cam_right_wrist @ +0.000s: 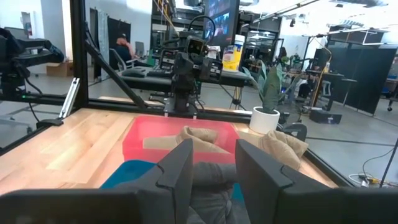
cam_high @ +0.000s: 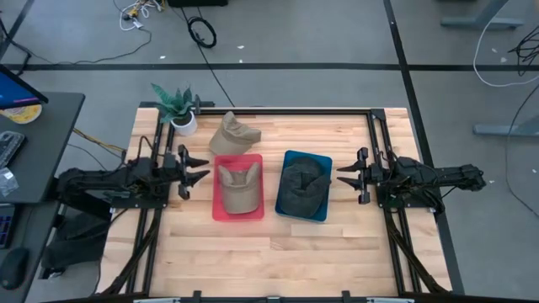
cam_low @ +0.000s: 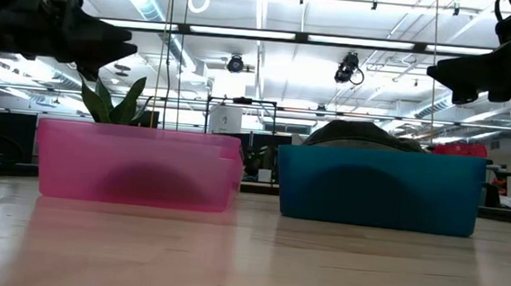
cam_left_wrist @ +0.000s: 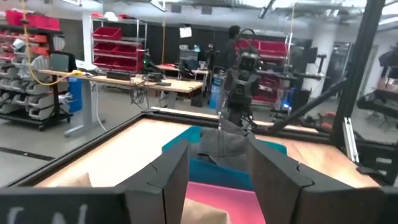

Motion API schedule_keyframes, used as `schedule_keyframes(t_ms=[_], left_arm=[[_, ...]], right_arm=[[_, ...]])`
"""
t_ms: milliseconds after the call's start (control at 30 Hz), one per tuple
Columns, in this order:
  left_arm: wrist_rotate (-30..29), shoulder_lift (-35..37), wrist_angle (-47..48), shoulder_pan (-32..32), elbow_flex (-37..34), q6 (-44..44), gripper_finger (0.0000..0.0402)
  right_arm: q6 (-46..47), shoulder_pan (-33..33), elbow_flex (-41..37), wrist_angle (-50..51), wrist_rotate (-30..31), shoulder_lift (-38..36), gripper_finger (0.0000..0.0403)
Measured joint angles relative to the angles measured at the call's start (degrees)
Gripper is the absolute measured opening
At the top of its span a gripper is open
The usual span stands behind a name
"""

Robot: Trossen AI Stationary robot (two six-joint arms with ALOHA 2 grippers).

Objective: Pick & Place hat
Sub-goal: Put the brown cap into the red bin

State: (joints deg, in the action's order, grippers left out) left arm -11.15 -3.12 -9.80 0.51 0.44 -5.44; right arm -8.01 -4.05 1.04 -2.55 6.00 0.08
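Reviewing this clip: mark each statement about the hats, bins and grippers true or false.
1. A tan hat lies in the pink bin. True.
2. The blue bin is empty. False: a dark hat lies in it.
3. A second tan hat lies on the table by the plant. True.
4. The left gripper holds a hat. False: it is open and empty, beside the pink bin.
5. The right gripper is empty. True.
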Motion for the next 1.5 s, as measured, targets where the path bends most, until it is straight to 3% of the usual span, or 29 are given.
schedule_keyframes(t_ms=[233, 400, 500, 633, 933, 1133, 1333, 1500], left_arm=[[0.3, -7.7, -0.1, -1.0, 4.8, 1.4, 0.0165], [-4.8, -17.8, 0.5, -1.5, 10.9, 8.9, 0.0165], [-5.8, -24.5, 4.8, -0.9, 15.8, 15.3, 0.0165], [-7.7, -34.4, 12.9, 2.6, 24.5, 16.3, 0.0165], [4.6, -55.3, 26.3, 16.1, 38.6, 21.5, 0.0165], [12.0, -67.1, 29.0, 27.5, 44.9, 23.6, 0.0165], [12.6, -77.8, 31.9, 34.1, 50.5, 26.7, 0.0165], [12.5, -86.0, 34.7, 35.8, 55.1, 27.7, 0.0165]], right_arm=[[0.0, 0.0, 0.0, 0.0, 0.0, 0.0, 0.0123], [0.0, 0.0, 0.0, 0.0, 0.0, 0.0, 0.0123], [0.0, 0.0, 0.0, 0.0, 0.0, 0.0, 0.0123], [0.0, 0.0, 0.0, 0.0, 0.0, 0.0, 0.0123], [0.0, 0.0, 0.0, 0.0, 0.0, 0.0, 0.0123], [0.0, 0.0, 0.0, 0.0, 0.0, 0.0, 0.0123], [0.0, 0.0, 0.0, 0.0, 0.0, 0.0, 0.0123], [0.0, 0.0, 0.0, 0.0, 0.0, 0.0, 0.0123]])
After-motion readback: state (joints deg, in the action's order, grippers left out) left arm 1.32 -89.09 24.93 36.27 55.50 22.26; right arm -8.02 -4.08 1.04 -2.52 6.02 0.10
